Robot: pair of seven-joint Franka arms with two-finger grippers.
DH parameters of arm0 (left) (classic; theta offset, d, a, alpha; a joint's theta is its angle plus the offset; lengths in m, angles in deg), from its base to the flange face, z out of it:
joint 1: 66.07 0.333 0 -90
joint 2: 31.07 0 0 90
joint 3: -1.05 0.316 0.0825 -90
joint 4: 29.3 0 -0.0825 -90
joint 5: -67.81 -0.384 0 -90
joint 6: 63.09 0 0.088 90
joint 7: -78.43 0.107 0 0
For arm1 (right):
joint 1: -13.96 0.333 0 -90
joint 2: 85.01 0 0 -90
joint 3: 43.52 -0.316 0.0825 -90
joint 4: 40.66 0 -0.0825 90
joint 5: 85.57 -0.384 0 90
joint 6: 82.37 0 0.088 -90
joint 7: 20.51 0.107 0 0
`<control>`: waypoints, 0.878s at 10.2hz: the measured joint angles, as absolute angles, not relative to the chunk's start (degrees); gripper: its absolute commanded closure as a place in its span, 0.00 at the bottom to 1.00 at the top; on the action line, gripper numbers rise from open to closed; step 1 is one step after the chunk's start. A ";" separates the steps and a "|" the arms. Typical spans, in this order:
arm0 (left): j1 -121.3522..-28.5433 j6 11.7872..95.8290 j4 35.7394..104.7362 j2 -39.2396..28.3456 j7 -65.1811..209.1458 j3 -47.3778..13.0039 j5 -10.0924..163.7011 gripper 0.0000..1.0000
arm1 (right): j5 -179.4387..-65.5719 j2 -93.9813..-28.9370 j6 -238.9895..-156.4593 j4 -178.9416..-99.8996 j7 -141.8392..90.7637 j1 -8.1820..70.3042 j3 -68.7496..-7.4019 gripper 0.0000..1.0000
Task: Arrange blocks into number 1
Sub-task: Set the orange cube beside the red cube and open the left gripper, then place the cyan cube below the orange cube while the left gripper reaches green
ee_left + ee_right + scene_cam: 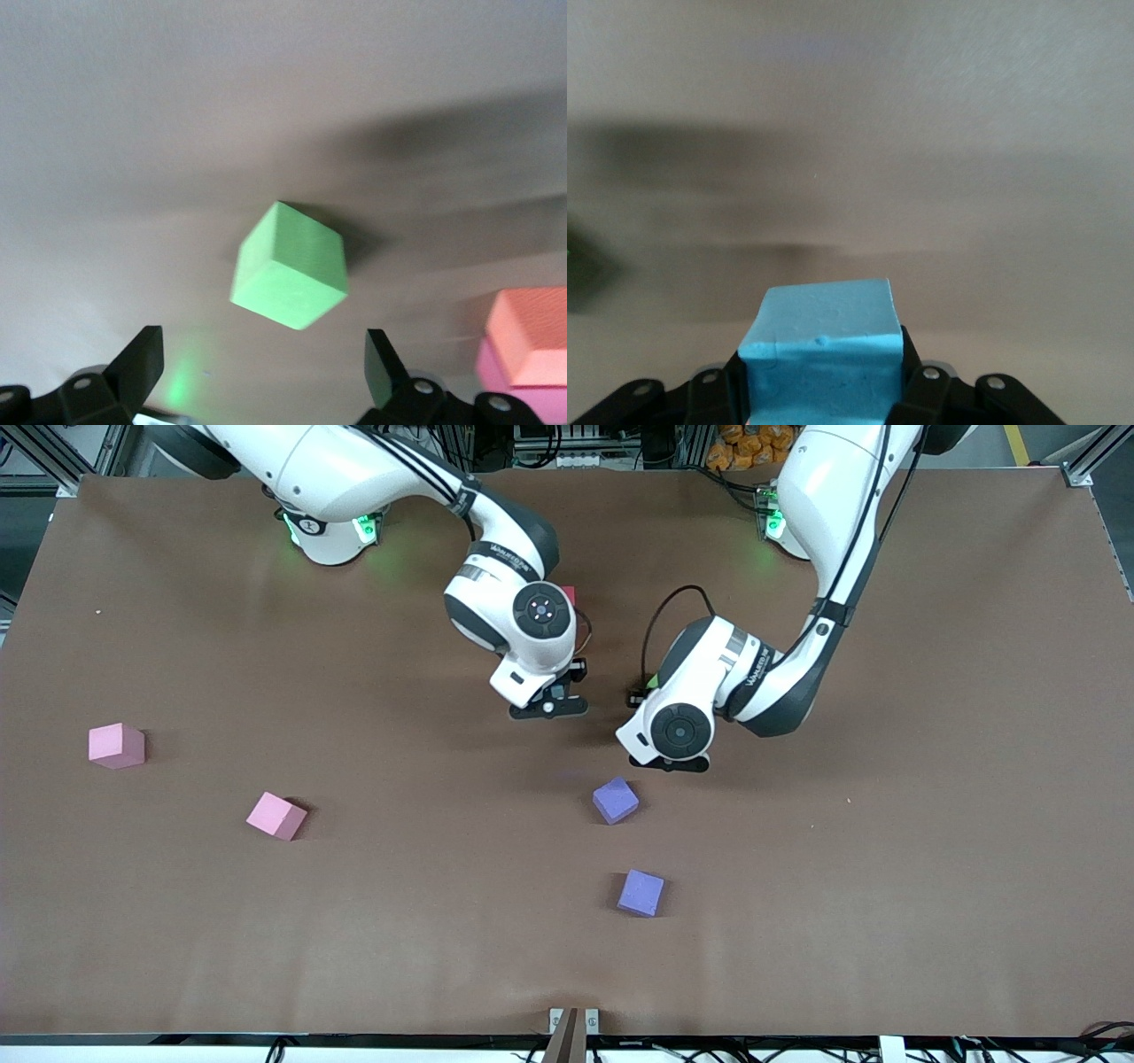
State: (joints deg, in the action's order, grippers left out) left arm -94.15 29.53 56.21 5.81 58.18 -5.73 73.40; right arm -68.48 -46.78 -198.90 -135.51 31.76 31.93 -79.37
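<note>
My right gripper is shut on a light blue block, its fingers pressing both sides. It hangs over the middle of the table. My left gripper is open, with nothing between its fingertips, just short of a tilted green block lying on the table. That gripper hovers beside the right one, and only a sliver of the green block shows under its wrist. An orange block rests against a pink block. A red block peeks out by the right arm.
Two pink blocks lie toward the right arm's end of the table. Two purple blocks lie nearer the front camera than the left gripper. The brown table stretches wide around them.
</note>
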 measured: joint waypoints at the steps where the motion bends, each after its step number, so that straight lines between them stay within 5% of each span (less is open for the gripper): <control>1: -94.10 29.53 56.30 5.81 62.46 -5.75 72.50 0.00 | -68.41 -46.74 -200.90 -136.88 32.12 33.28 -78.06 1.00; 9: -95.06 29.35 58.16 5.85 69.44 -6.37 70.96 0.00 | -68.36 -45.12 -205.13 -138.19 35.19 39.53 -73.25 0.99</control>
State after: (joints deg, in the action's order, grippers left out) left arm -95.06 29.35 58.16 5.85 69.44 -6.37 70.96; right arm -68.36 -45.12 -205.13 -138.19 35.19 39.53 -73.25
